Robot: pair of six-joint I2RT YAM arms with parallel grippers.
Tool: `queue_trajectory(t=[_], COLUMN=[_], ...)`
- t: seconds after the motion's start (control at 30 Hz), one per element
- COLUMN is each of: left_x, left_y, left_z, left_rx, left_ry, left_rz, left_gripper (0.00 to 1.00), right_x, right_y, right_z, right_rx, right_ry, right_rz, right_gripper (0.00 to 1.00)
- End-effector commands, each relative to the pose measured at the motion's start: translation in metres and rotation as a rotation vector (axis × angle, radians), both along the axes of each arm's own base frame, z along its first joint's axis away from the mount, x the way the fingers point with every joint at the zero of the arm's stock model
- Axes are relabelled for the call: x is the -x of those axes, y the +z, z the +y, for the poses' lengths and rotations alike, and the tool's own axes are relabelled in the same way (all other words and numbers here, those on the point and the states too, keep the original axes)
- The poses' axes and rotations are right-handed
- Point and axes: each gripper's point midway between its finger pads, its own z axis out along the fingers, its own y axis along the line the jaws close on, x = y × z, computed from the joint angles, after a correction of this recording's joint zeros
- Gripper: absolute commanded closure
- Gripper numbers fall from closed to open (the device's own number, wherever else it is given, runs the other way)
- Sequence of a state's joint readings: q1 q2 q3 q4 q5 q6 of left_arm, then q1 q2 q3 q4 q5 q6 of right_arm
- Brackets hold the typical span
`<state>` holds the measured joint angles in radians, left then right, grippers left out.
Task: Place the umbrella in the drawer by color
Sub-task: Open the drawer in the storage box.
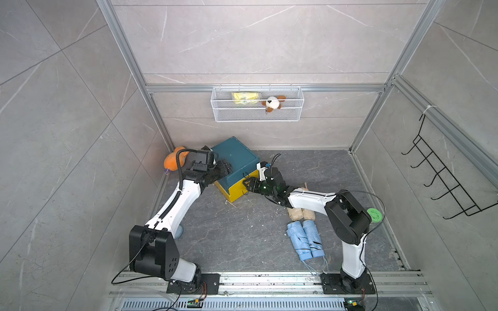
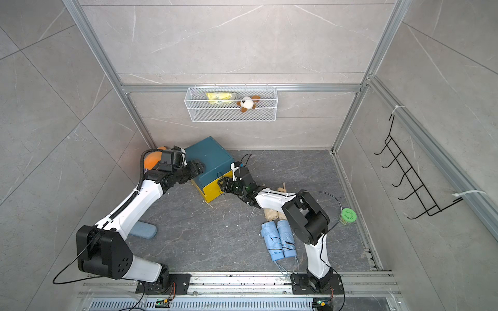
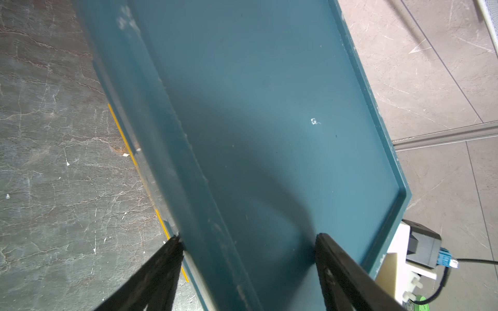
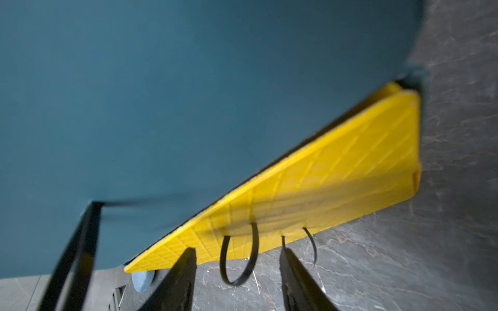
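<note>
Two folded light-blue umbrellas (image 1: 304, 239) (image 2: 279, 239) lie side by side on the floor by the right arm. Two tan ones (image 1: 299, 214) lie half hidden under that arm. The teal cabinet (image 1: 234, 161) (image 3: 269, 107) has a yellow drawer (image 1: 237, 189) (image 4: 336, 172) at its base, nearly closed. My left gripper (image 1: 225, 168) (image 3: 248, 238) is open, its fingers straddling the left side edge of the cabinet's top. My right gripper (image 1: 246, 184) (image 4: 238, 250) is open at the drawer front. A black loop handle (image 4: 237, 282) hangs between its fingers, touching neither.
A light-blue oblong item (image 2: 144, 230) lies under the left arm. An orange plush (image 1: 172, 161) sits in the back left corner. A green-lidded jar (image 1: 374, 215) stands right. A wire basket (image 1: 257, 115) hangs on the back wall, a black hook rack (image 1: 444, 183) on the right wall.
</note>
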<state>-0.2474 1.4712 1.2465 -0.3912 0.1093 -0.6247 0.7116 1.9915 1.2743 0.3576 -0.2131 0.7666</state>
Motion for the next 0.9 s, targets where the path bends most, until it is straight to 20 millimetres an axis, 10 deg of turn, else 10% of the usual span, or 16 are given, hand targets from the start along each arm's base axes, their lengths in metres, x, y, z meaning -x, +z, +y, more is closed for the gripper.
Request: queue_trajectory(t=[0.0, 0.43, 0.87], left_x=[0.029, 0.029, 0.030], left_y=[-0.053, -0.055, -0.055], left_z=[-0.014, -0.013, -0.011], left_rx=[-0.035, -0.044, -0.053], left_ry=[-0.085, -0.082, -0.076], left_rz=[0.179, 0.184, 0.184], left_gripper=[0.21, 0.21, 0.21], right_x=[-0.008, -0.008, 0.025], right_y=[0.006, -0.002, 0.006], right_z=[0.006, 0.008, -0.023], right_rx=[-0.036, -0.039, -0.006], right_ry=[0.001, 0.011, 0.016], right_rz=[-0.008, 0.006, -0.016], right_gripper=[0.53, 0.94, 0.99])
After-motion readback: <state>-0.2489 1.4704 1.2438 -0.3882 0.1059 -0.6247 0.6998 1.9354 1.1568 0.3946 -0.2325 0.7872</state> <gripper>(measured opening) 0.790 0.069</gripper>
